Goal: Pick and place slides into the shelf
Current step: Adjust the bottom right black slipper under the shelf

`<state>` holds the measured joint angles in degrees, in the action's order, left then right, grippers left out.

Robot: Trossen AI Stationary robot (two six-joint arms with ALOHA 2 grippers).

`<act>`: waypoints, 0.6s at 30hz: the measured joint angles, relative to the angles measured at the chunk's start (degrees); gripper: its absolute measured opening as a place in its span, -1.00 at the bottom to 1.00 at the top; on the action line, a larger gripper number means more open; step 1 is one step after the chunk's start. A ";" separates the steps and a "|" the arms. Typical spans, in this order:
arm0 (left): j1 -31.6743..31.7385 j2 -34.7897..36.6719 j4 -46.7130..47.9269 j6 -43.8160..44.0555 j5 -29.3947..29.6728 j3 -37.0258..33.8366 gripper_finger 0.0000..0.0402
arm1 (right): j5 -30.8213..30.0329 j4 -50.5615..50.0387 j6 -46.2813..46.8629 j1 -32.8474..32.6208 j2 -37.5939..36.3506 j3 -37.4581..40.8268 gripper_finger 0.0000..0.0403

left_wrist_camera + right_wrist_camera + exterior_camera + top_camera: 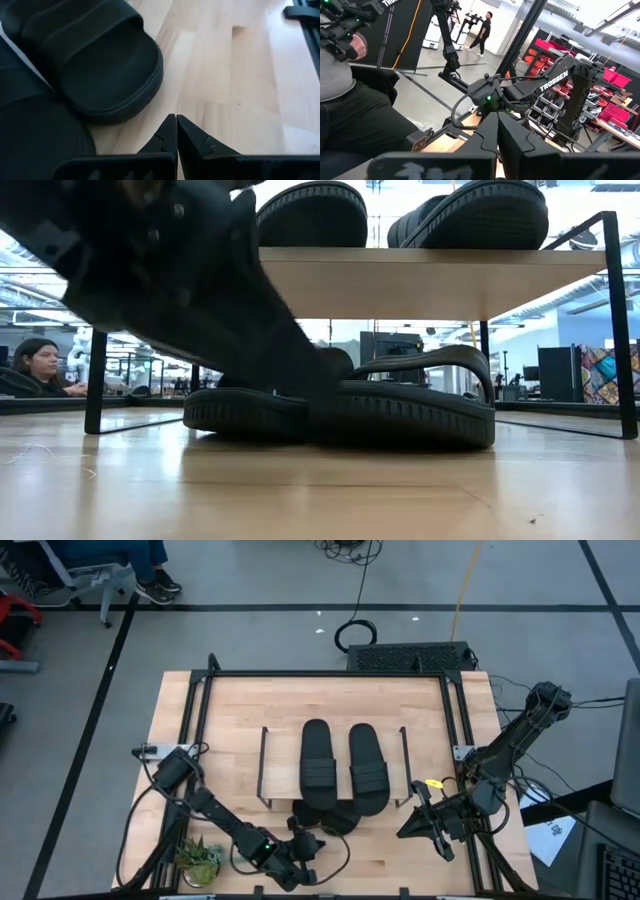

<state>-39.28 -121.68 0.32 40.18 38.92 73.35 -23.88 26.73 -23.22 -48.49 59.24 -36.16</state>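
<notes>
bench (230, 740): light wood top, seen from above, with both of your arms reaching in from its left and right sides.
shelf (335, 715): stands in the middle of the bench; wood plank on thin black wire legs, open space beneath.
slides on shelf: two black slides lie side by side on the plank, a left one (318, 762) and a right one (368, 765), close together and parallel.
slides on bench: two more black slides (330, 815) lie on the bench at the shelf's near edge, partly under the plank; in the low view they overlap, one (410, 405) resting against the other (240, 408).
left gripper (305, 850): low over the bench near its front edge, just in front of the two lower slides; in the left wrist view its fingers (167, 135) are pressed together with nothing between them, tips beside the rounded end of a slide (100, 65).
right gripper (425, 825): off to the right of the shelf, near the bench's right front corner, well apart from the slides; its fingers (490, 135) meet at the tips and hold nothing.
plant (200, 858): small green one at the bench's front left corner.
person (40, 365): seated in the room beyond the bench, at the low view's left.
</notes>
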 joint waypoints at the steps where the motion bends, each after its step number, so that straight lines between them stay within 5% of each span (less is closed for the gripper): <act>1: 0.13 -0.20 -0.08 0.16 0.13 0.03 -1.00 | 0.00 -0.02 0.00 0.00 0.00 0.00 -1.00; 18: 4.09 -1.03 -0.08 -1.83 1.64 -0.01 -1.00 | 0.02 -0.01 0.04 0.00 0.00 0.00 -1.00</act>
<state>-35.18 -122.72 0.24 38.34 40.56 73.34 -23.86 26.72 -23.18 -48.49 59.24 -36.16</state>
